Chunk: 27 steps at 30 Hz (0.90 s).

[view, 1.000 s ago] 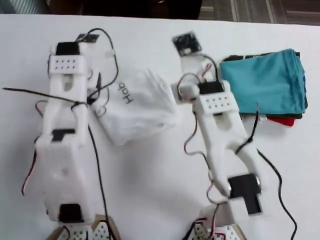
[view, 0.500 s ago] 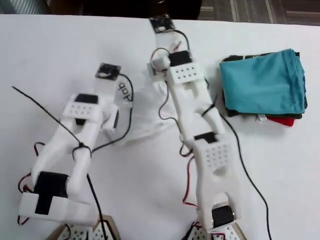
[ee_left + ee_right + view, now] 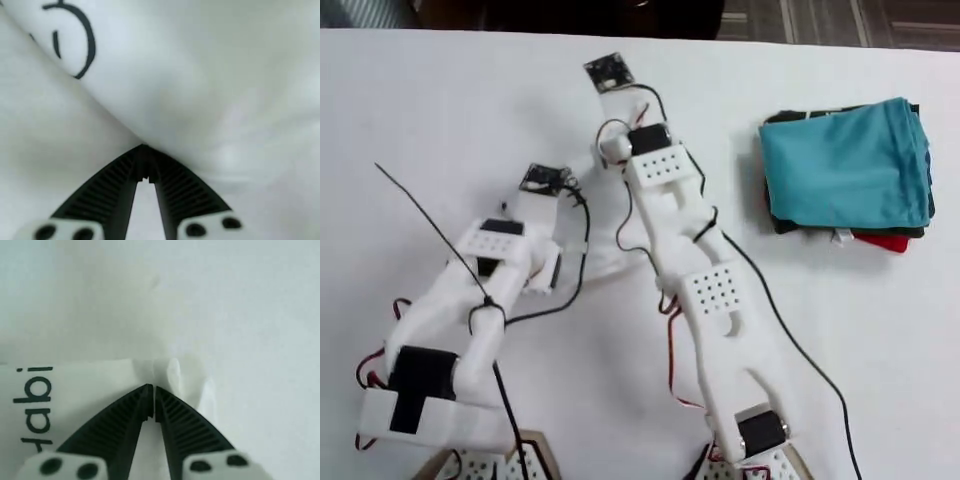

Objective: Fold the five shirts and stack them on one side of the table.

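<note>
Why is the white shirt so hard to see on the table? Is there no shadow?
High view: the light is even with hardly any shadows, so the white shirt blends into the white table. Left wrist view: soft grey shading sets the shirt's fold apart. Right wrist view: a faint shadow line marks its edge.

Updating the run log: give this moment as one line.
left gripper: shut on white shirt | right gripper: shut on white shirt | folded stack: right of table, teal shirt on top
</note>
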Motion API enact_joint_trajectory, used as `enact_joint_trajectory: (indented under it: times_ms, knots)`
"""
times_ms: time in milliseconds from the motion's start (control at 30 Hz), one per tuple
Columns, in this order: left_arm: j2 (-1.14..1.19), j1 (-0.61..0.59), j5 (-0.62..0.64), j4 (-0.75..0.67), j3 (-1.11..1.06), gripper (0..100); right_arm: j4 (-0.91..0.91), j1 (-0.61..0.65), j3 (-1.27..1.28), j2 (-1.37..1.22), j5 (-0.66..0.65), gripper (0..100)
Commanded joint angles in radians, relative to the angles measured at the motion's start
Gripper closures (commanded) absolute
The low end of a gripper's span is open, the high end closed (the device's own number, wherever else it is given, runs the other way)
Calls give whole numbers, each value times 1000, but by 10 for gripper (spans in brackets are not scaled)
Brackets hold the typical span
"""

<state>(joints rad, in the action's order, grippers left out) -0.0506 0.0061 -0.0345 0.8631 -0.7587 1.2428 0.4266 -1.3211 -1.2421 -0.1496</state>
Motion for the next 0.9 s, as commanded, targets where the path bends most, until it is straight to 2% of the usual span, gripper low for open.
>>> enact_joint_trajectory:
  times_ms: [0, 267, 567, 733, 800, 867]
  knots:
    - [-43, 9, -3, -29, -2, 973, -58, -25, -46, -8, -60, 978]
    - [-43, 9, -8, 0, -5, 973, -107, -54, -48, 8, -97, 978]
    - [-51, 11, -8, 0, 1, 973, -16, -71, -46, 249, -97, 978]
    - [-52, 11, -8, 3, 2, 973, 105, -94, -46, 311, -95, 973]
    - [-54, 12, -8, 31, 25, 973, 174, -102, -46, 314, -94, 927]
    - [-58, 29, -8, 117, 84, 973, 237, -114, -46, 317, -91, 852]
